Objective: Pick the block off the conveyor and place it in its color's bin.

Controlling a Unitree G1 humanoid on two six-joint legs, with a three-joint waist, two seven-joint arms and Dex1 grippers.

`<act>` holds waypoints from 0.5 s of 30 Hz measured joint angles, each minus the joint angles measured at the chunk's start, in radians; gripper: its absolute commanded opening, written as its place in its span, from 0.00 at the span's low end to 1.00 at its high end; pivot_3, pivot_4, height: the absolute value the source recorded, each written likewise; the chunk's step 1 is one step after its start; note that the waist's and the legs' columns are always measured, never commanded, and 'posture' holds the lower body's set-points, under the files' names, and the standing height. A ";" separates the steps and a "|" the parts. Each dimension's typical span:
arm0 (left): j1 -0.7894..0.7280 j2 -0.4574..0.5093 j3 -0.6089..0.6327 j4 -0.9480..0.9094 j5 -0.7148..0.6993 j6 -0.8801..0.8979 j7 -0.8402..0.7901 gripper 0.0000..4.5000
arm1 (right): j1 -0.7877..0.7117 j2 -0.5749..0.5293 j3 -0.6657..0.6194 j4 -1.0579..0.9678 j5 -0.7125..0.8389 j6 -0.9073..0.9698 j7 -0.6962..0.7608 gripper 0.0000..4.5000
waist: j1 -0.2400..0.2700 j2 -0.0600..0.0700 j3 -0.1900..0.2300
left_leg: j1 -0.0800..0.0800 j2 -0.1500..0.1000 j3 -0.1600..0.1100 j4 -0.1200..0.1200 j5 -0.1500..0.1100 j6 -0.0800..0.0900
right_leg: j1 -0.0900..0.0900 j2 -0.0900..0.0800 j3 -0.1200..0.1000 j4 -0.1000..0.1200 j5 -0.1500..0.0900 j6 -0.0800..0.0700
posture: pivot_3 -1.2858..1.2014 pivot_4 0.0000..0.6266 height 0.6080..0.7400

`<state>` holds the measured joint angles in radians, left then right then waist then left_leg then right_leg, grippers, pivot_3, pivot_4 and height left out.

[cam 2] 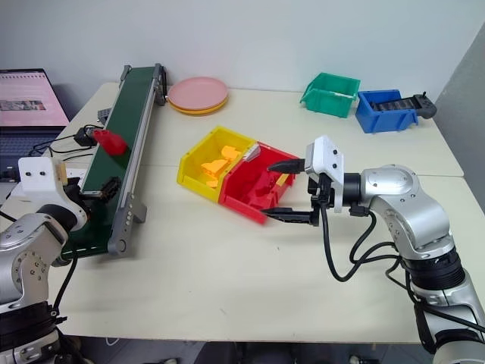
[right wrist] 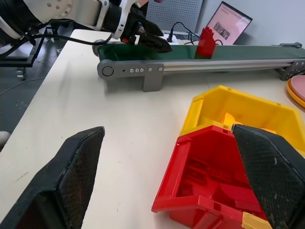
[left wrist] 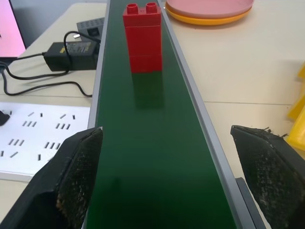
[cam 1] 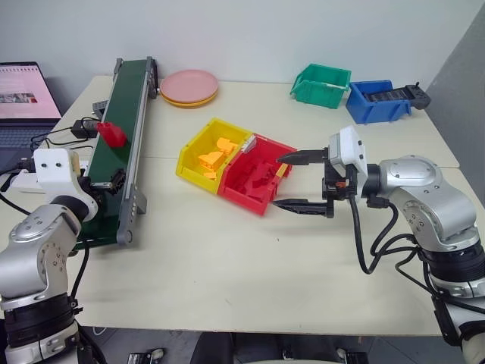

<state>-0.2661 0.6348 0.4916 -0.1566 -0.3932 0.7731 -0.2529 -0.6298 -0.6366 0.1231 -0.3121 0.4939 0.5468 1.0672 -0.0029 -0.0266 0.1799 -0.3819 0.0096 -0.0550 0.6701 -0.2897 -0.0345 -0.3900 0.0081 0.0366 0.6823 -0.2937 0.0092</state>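
The red block [left wrist: 142, 38] stands upright on the dark green conveyor [cam 1: 127, 106], about midway along the belt. My left gripper [left wrist: 166, 140] hangs open over the near end of the belt, pointing along it at the block and well short of it. One finger sits over each side rail. The red bin [cam 1: 241, 196] sits mid-table beside a yellow one and holds red blocks. My right gripper [cam 1: 279, 181] is open and empty at the red bin's right side, pointing left at it.
The yellow bin [cam 1: 198, 144] with yellow blocks touches the red bin. Green bin [cam 1: 322, 85] and blue bin [cam 1: 379, 100] stand at the back right, pink plates [cam 1: 189, 87] at the conveyor's far end. A laptop [cam 1: 23, 98], power strip [left wrist: 28, 133] and cables lie left of the conveyor.
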 measured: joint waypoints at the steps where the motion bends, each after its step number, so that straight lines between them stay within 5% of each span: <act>1: -0.002 0.003 -0.001 0.007 0.002 0.000 0.000 0.99 | 0.003 -0.001 0.000 -0.001 0.000 0.003 0.000 1.00 | 0.000 0.000 0.000 | 0.000 0.000 0.000 0.000 0.000 0.000 | 0.000 0.000 0.000 0.000 0.000 0.000 | 0.52 0.24 1.00; 12: -0.029 0.007 -0.012 0.054 0.037 -0.006 0.004 0.99 | 0.022 -0.013 -0.001 -0.030 0.001 0.019 -0.001 1.00 | 0.000 0.000 0.000 | 0.000 0.000 0.000 0.000 0.000 0.000 | 0.000 0.000 0.000 0.000 0.000 0.000 | 0.52 0.24 1.00; 15: -0.042 0.007 -0.022 0.074 0.042 -0.006 0.004 0.90 | 0.022 -0.016 -0.001 -0.038 0.001 0.022 -0.002 1.00 | 0.000 0.000 0.000 | 0.000 0.000 0.000 0.000 0.000 0.000 | 0.000 0.000 0.000 0.000 0.000 0.000 | 0.52 0.24 1.00</act>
<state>-0.3082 0.6421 0.4698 -0.0825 -0.3508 0.7670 -0.2490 -0.6082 -0.6525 0.1219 -0.3501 0.4952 0.5690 1.0657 -0.0028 -0.0266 0.1799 -0.3820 0.0095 -0.0550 0.6701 -0.2897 -0.0345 -0.3899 0.0080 0.0366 0.6823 -0.2937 0.0092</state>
